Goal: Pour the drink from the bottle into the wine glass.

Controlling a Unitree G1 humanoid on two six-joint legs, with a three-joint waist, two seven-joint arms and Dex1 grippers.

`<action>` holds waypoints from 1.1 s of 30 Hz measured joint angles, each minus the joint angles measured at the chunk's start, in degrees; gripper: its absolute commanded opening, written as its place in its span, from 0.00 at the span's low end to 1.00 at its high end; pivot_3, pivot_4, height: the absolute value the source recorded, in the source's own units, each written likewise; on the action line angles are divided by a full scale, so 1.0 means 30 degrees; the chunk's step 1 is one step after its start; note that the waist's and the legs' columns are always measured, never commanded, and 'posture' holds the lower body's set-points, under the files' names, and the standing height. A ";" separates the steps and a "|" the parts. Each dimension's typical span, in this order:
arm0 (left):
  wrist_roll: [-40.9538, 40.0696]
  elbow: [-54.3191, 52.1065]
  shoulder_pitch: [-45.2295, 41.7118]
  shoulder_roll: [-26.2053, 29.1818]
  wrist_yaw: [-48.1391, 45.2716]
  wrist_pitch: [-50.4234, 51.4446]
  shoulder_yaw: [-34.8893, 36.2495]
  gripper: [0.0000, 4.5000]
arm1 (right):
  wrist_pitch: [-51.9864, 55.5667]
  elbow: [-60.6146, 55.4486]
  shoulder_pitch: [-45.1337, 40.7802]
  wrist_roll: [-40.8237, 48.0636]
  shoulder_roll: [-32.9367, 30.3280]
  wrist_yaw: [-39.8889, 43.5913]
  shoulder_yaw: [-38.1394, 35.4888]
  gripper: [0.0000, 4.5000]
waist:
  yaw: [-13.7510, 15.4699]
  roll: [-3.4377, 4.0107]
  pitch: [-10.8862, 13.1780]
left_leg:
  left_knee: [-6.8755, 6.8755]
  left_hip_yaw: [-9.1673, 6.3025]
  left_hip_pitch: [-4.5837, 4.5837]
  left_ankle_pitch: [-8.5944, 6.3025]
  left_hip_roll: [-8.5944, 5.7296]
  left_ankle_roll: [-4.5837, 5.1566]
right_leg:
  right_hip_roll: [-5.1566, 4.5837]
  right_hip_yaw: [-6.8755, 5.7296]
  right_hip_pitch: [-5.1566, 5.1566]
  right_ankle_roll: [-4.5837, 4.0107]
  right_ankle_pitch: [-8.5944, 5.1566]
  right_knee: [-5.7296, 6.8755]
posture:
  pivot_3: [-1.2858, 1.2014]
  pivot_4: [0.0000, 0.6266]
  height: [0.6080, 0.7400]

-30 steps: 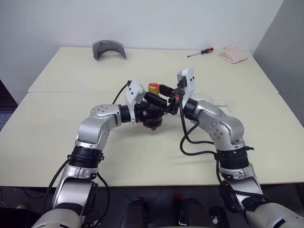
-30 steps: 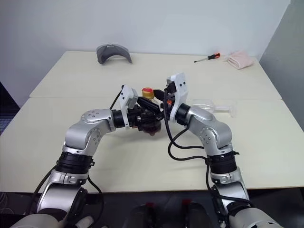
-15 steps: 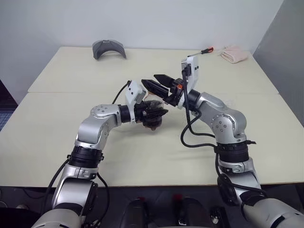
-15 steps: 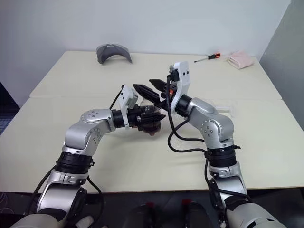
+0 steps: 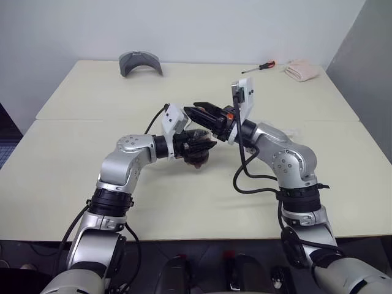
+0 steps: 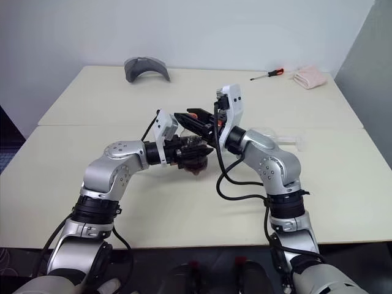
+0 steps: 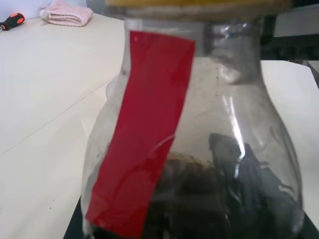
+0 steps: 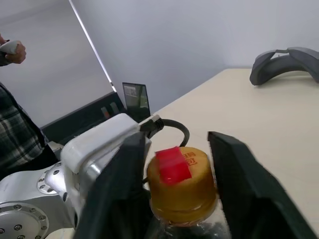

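My left gripper (image 5: pixel 197 143) is shut on the rounded body of the clear bottle (image 7: pixel 209 129), holding it a little above the table's middle. A red label strip (image 7: pixel 144 134) runs down its neck. The dark brown drink (image 7: pixel 199 204) fills its lower part. My right gripper (image 5: pixel 199 111) reaches in from the right, one black finger (image 8: pixel 122 184) on each side of the yellow cap (image 8: pixel 179 186) and closing on it. The clear wine glass (image 6: pixel 286 138) shows partly behind my right forearm and seems to lie on its side.
At the table's far edge lie a grey curved piece (image 5: pixel 141 62), a red-handled screwdriver (image 5: pixel 259 66) and a pink cloth (image 5: pixel 301 70). A seam (image 5: pixel 79 119) joins the two tabletops. In the right wrist view a person's plaid sleeve (image 8: pixel 15 134) shows beyond the table.
Half a second ago my right gripper stood wide open above the bottle. Its fingers have since closed in on the cap. The left arm and bottle kept still.
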 measured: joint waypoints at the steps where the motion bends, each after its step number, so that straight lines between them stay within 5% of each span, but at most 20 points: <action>1: -0.0001 0.0000 0.0000 0.0000 -0.0001 0.0010 -0.0012 0.43 | -0.0044 0.0000 0.0029 -0.0009 -0.0002 0.0005 0.0010 0.29 | -0.0001 0.0000 0.0000 | 0.0000 0.0000 0.0000 0.0000 0.0000 0.0000 | 0.0000 0.0000 0.0000 0.0000 0.0000 0.0001 | 0.52 0.24 1.00; 17: -0.3235 -0.4863 0.1141 0.1732 -0.1188 0.3433 0.0717 0.43 | 0.0833 -0.1625 -0.0014 0.2435 -0.1233 0.3420 0.0143 0.29 | -0.0019 0.0003 0.0004 | -0.0007 -0.0008 0.0002 -0.0002 0.0013 0.0002 | 0.0002 -0.0002 -0.0007 0.0000 0.0000 0.0007 | 0.52 0.24 1.00; 31: -0.4813 -0.6239 0.2346 0.3101 -0.3706 0.3217 0.0732 0.43 | 0.2415 -0.1985 -0.0033 0.4155 -0.1871 0.5833 0.0327 0.29 | -0.0001 0.0004 0.0004 | -0.0004 -0.0010 0.0004 -0.0004 0.0006 0.0006 | 0.0006 -0.0001 -0.0006 0.0001 0.0000 0.0010 | 0.52 0.24 1.00; 33: -0.4772 -0.6208 0.2344 0.3099 -0.3700 0.3008 0.0712 0.43 | 0.2389 -0.2038 -0.0039 0.4134 -0.1868 0.5716 0.0335 0.46 | 0.0001 0.0004 0.0004 | -0.0004 -0.0010 0.0004 -0.0004 0.0007 0.0006 | 0.0007 -0.0002 -0.0006 0.0000 0.0000 0.0011 | 0.52 0.24 1.00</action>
